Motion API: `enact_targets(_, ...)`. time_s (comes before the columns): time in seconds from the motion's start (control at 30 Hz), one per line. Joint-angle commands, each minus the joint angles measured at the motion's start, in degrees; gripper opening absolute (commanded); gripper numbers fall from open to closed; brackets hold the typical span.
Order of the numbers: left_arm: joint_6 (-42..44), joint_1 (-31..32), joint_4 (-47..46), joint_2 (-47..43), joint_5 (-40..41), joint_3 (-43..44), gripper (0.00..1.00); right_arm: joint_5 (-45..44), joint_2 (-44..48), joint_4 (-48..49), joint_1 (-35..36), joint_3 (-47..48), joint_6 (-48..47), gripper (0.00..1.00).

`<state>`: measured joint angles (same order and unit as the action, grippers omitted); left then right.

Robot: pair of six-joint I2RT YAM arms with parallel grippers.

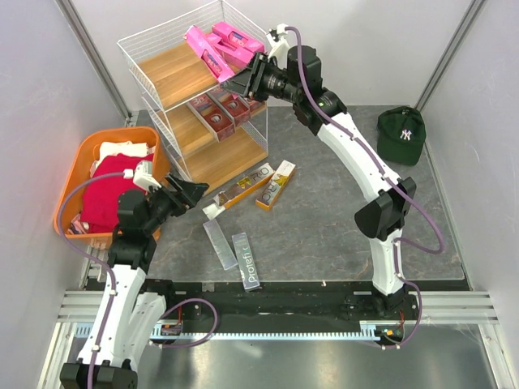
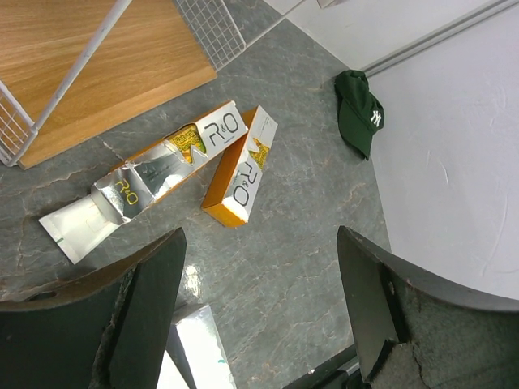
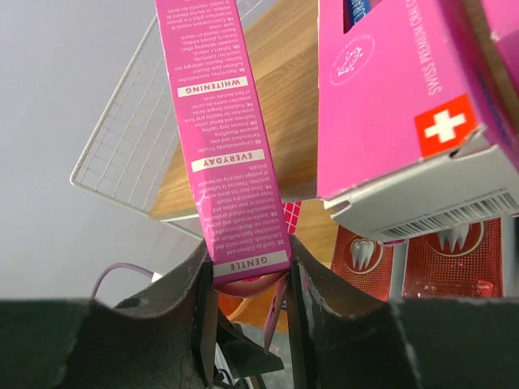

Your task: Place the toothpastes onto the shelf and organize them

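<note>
Nearest, the left gripper [image 1: 193, 193] hangs wide and empty by the gold toothpastes [image 1: 274, 185] on the table [image 1: 324, 227]. Farther off, the right gripper [image 1: 243, 81] clamps a pink toothpaste [image 1: 207, 53] over the top board of the shelf [image 1: 162, 73]. I reckon it needs laying flat, then releasing.

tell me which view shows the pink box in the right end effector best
Right wrist: the pink box fills the frame, its print legible, clamped in the right end effector. Top external shows it small, over the top board of the shelf. Left wrist does not show it.
</note>
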<state>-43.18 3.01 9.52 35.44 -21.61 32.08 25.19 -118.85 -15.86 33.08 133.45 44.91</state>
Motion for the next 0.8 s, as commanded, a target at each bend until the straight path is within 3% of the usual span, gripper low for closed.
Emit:
enact_targets(0.0,2.7,-0.1,-1.2,0.6,-1.6,3.2,0.82,3.1,-1.1,7.6,-0.5,1.6,3.6,0.41)
enact_targets(0.2,2.6,0.0,-2.8,3.6,-2.8,6.0,0.82,5.3,-1.9,10.8,-1.0,1.4,6.6,0.59)
enact_targets(0.37,2.7,0.0,-4.4,8.3,-5.1,11.5,0.81,7.9,-2.0,17.4,-1.9,-0.9,10.8,0.68)
enact_targets(0.53,3.4,0.1,-6.2,13.7,-7.6,17.9,0.7,11.0,-1.7,22.3,-2.8,-3.5,15.4,0.8)
enact_targets(0.67,4.1,0.3,-6.1,16.4,-9.3,23.2,0.65,11.9,0.5,25.5,-3.4,-7.1,16.2,0.98)
enact_targets(0.77,3.9,0.6,-6.3,17.0,-9.9,23.9,0.64,11.9,2.1,26.2,-3.5,-9.3,16.0,0.98)
